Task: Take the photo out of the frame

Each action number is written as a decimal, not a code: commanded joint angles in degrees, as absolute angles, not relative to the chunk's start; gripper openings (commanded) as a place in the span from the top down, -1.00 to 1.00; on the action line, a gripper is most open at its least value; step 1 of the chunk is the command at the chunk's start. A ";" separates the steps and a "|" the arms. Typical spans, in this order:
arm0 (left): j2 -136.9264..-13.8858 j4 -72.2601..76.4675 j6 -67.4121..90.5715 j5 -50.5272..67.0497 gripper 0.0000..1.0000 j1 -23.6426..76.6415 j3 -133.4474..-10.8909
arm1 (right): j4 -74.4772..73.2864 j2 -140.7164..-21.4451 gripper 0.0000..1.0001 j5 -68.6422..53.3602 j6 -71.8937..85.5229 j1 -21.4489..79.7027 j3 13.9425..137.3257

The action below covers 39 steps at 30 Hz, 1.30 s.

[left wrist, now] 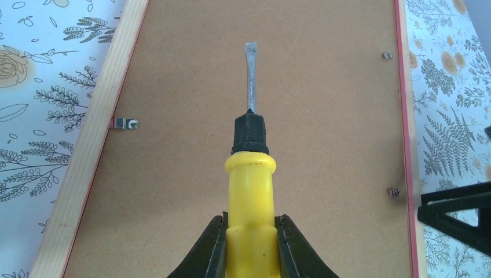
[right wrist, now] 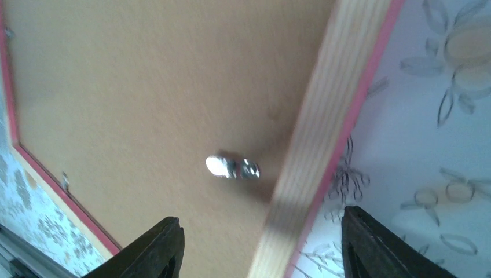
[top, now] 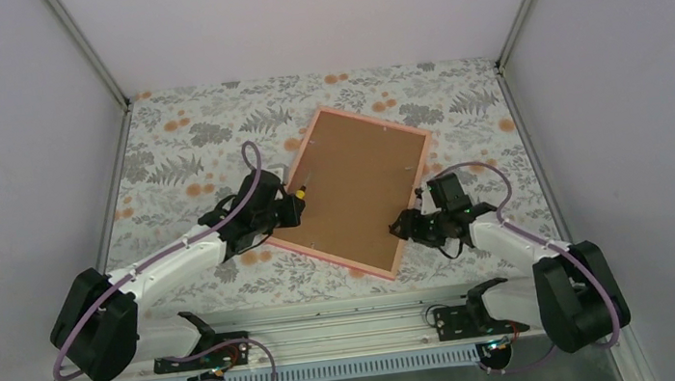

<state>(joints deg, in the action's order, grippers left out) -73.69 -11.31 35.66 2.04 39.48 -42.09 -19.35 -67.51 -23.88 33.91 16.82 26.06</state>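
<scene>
The pink frame point(top: 336, 113) lies face down on the floral cloth, its brown backing board point(top: 358, 188) up. The photo is hidden under the board. My left gripper point(top: 289, 204) is shut on a yellow-handled flat screwdriver point(left wrist: 251, 191), its blade point(left wrist: 250, 75) pointing over the board, right of a metal clip point(left wrist: 124, 123) on the frame's left rail. My right gripper point(top: 403, 226) is open over the frame's right rail point(right wrist: 324, 133), its jaws set to either side of the rail, with a metal clip point(right wrist: 233, 167) just ahead. More clips point(left wrist: 395, 191) sit on the far rail.
The floral tablecloth point(top: 191, 140) covers the table, which is bounded by white walls and metal posts point(top: 88, 46). The arm bases stand on a rail point(top: 332, 332) at the near edge.
</scene>
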 commanded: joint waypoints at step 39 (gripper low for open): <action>-65.81 -10.60 36.24 1.56 0.95 33.87 -35.78 | -7.43 -101.38 -0.23 -21.89 36.31 52.08 53.05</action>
<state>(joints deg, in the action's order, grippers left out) -67.88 -10.28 36.67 2.09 35.33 -36.69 -5.08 -99.85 -23.40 40.27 51.75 50.63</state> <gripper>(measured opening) 0.165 0.609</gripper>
